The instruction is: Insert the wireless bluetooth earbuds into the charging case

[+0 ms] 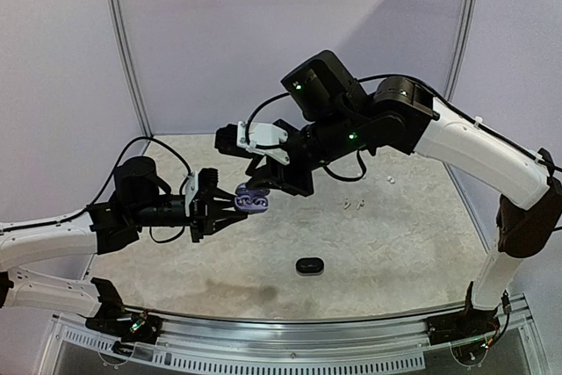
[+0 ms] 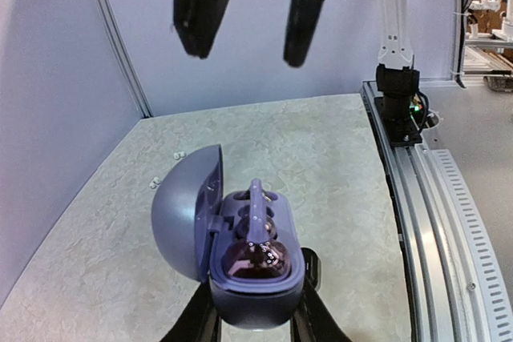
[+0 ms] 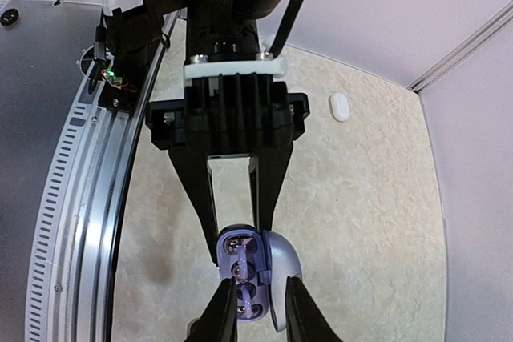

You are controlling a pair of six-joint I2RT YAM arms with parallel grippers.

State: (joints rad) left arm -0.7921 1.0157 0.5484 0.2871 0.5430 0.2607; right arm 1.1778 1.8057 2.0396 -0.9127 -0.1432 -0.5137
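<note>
My left gripper [image 1: 235,206] is shut on an open purple charging case [image 1: 253,202] and holds it above the table. In the left wrist view the case [image 2: 258,278] sits between my fingers with its lid [image 2: 183,210] swung open to the left. Purple earbuds [image 2: 256,212] sit in its wells, one stem standing up. My right gripper [image 1: 262,185] hovers just above the case, open and empty. It shows at the top of the left wrist view [image 2: 243,54]. In the right wrist view its fingers [image 3: 224,314] straddle the case [image 3: 244,266]. Tiny loose earbuds [image 1: 354,205] lie on the table.
A black case [image 1: 309,265] lies on the table near the front middle. Another tiny white earbud [image 1: 390,179] lies at the back right, and more show in the left wrist view [image 2: 178,154]. A white oval case [image 3: 340,106] lies on the table. Walls enclose the back and sides.
</note>
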